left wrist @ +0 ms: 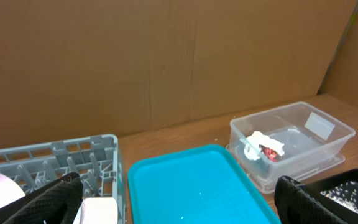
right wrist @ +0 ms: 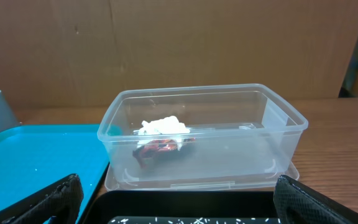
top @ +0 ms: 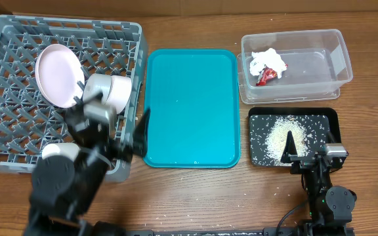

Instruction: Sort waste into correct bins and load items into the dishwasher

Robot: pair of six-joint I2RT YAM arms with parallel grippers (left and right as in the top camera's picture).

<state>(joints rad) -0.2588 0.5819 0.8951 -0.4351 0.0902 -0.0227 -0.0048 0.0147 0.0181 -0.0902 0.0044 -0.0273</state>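
Note:
The grey dish rack [top: 18, 39] at the left holds the pinkish plate [top: 56, 75] on edge, a white bowl [top: 109, 92] beside it, and a small white cup [top: 60, 151] at its front. I cannot make out the smaller white dish separately. The chopsticks are out of view. The clear tub [top: 336, 62] [right wrist: 278, 124] holds the white tissue [top: 268, 59] [right wrist: 161, 127] and the red wrapper [top: 266, 77] [right wrist: 159, 148]. The black tray [top: 330, 121] holds rice grains [top: 286, 134]. My left gripper [top: 133, 139] [left wrist: 179, 208] is open and empty over the rack's right edge. My right gripper [top: 310, 154] [right wrist: 179, 211] is open and empty at the black tray's front edge.
The teal serving tray [top: 189, 108] [left wrist: 185, 186] lies between the rack and the bins, with a few grains on it. A few grains lie on the wooden table in front of the black tray. A cardboard wall stands behind the table.

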